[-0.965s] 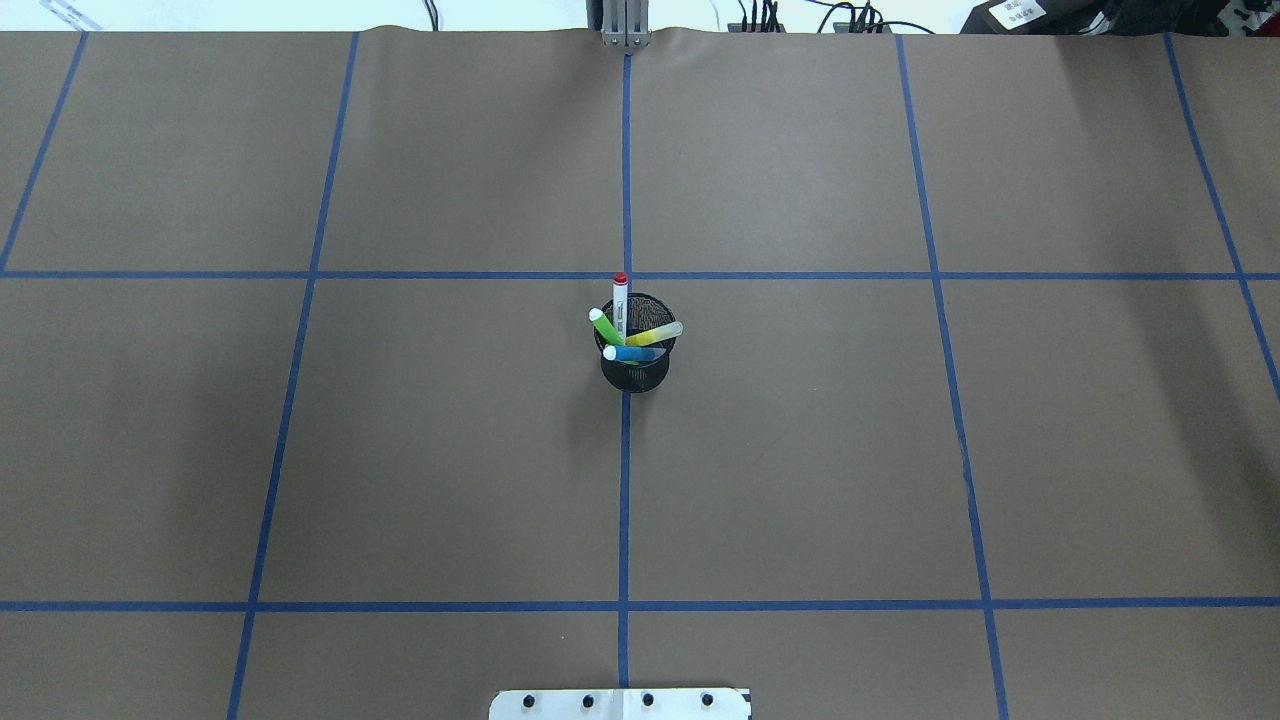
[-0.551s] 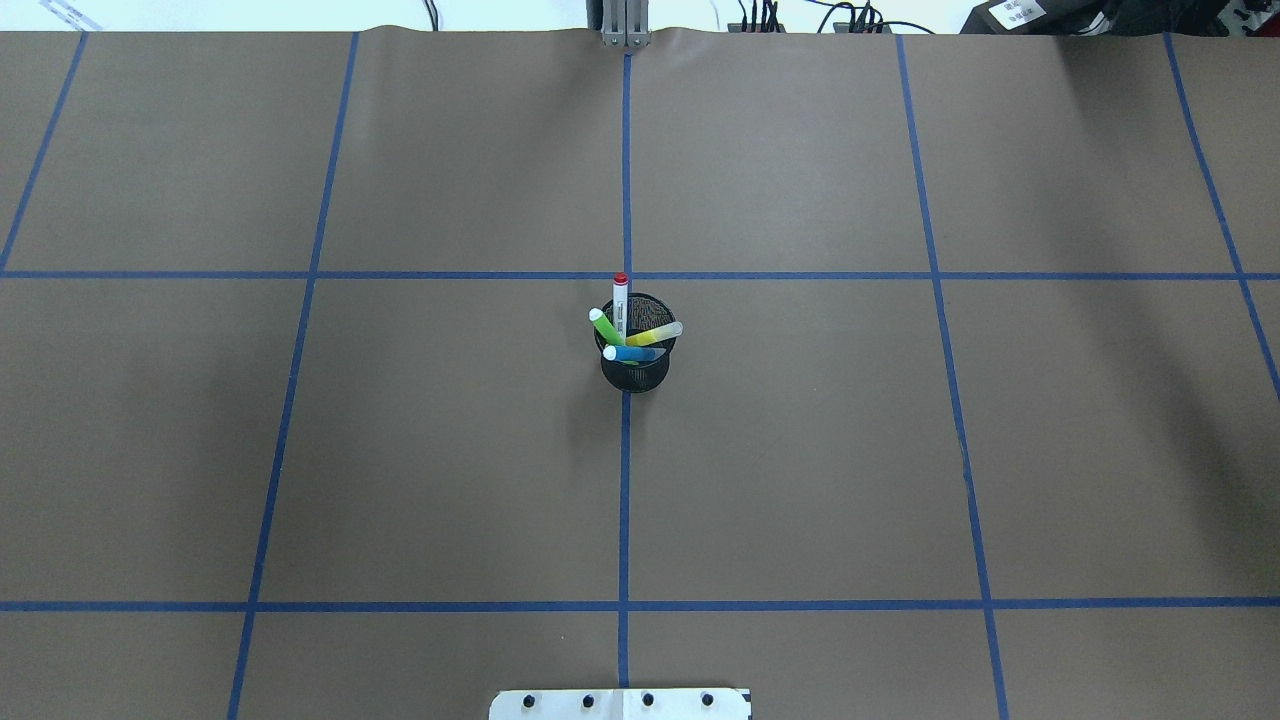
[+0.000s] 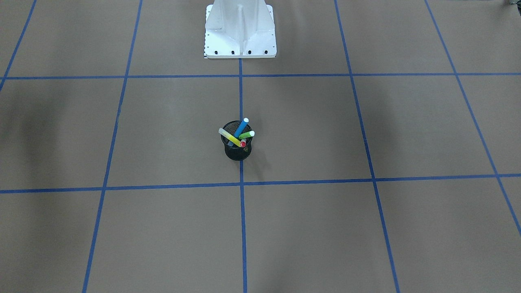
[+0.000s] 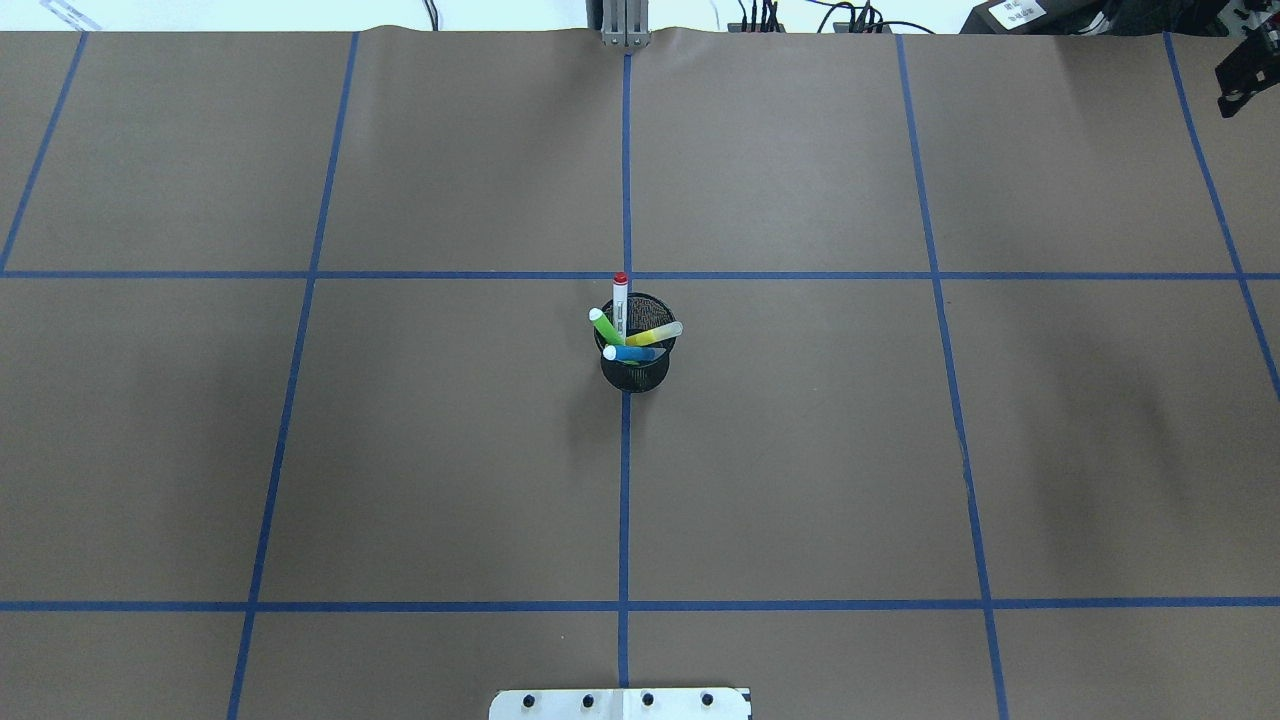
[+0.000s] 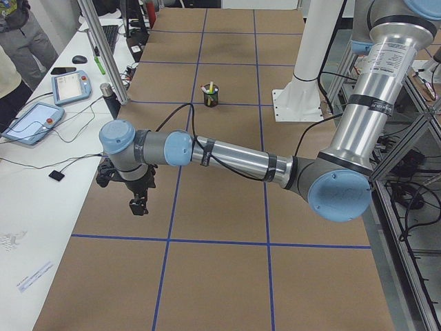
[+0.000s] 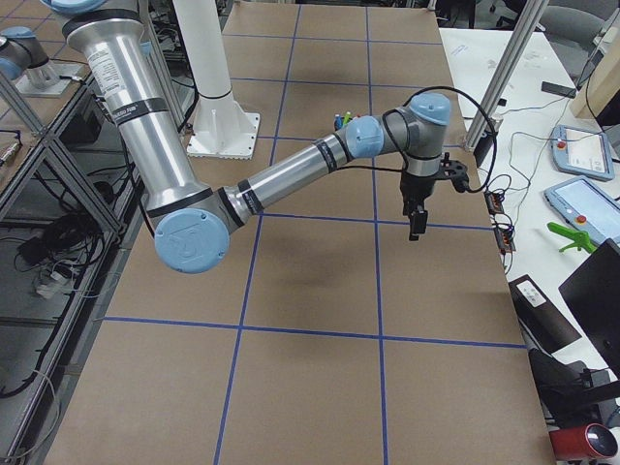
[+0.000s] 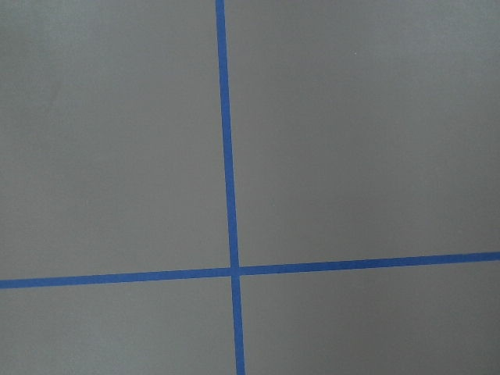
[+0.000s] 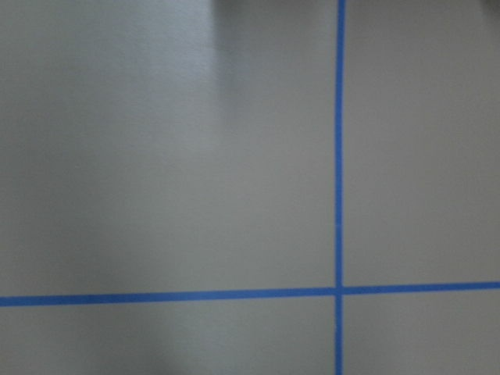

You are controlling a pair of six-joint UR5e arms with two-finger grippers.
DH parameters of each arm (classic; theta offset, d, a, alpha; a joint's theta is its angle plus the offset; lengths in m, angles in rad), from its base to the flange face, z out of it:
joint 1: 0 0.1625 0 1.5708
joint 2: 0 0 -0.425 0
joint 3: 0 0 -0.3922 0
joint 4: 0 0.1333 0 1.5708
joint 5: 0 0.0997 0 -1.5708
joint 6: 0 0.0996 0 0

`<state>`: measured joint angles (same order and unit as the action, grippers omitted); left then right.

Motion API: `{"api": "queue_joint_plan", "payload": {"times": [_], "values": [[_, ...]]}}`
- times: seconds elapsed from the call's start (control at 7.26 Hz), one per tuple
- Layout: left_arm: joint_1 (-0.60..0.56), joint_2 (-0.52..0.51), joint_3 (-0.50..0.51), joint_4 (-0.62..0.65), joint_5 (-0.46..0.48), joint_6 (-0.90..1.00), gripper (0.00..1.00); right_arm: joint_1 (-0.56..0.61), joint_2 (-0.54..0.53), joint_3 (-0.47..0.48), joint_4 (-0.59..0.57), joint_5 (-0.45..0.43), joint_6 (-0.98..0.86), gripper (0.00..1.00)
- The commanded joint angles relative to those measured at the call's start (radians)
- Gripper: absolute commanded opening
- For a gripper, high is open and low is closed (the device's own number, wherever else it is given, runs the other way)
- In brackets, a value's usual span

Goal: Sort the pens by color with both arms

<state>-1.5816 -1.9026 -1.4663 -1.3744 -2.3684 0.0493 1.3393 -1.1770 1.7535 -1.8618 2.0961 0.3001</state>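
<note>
Several pens stand in a black mesh cup [image 4: 635,373] at the table's middle: a white, red-capped one [image 4: 619,305], a green one [image 4: 603,325], a yellow one [image 4: 658,333] and a blue one [image 4: 630,353]. The cup [image 3: 238,152] also shows in the front view. My left gripper [image 5: 138,204] hangs over the table's far left part, well away from the cup. I cannot tell whether it is open. My right gripper [image 6: 417,219] hangs over the far right part. Only a bit of it shows at the overhead edge [image 4: 1240,75], so its state is unclear. Both wrist views show only brown paper and blue tape.
The white base pedestal [image 3: 240,28] stands at the robot's side of the table. Blue tape lines [image 4: 625,480] divide the brown paper into squares. An aluminium post [image 4: 625,25] stands at the far edge. A side table with tablets [image 5: 31,121] [image 6: 581,145] runs along the table's far edge.
A black part of my right gripper has come into the overhead view at its top right edge. The cup and the pens have not moved.
</note>
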Motion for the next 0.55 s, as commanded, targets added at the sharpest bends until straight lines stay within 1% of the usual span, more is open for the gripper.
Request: {"api": "queue_joint_plan", "payload": {"times": [0.0, 0.28, 0.41], "values": [[0.000, -0.006, -0.002, 0.000, 0.000, -0.005, 1.00, -0.026, 0.002, 0.055, 0.100, 0.010, 0.031, 0.99], [0.000, -0.006, -0.018, 0.000, -0.002, -0.029, 1.00, -0.118, 0.017, 0.061, 0.138, -0.005, 0.034, 1.00], [0.000, -0.004, -0.023, 0.000, -0.006, -0.037, 1.00, -0.178, 0.095, 0.034, 0.100, -0.036, 0.077, 1.00]]}}
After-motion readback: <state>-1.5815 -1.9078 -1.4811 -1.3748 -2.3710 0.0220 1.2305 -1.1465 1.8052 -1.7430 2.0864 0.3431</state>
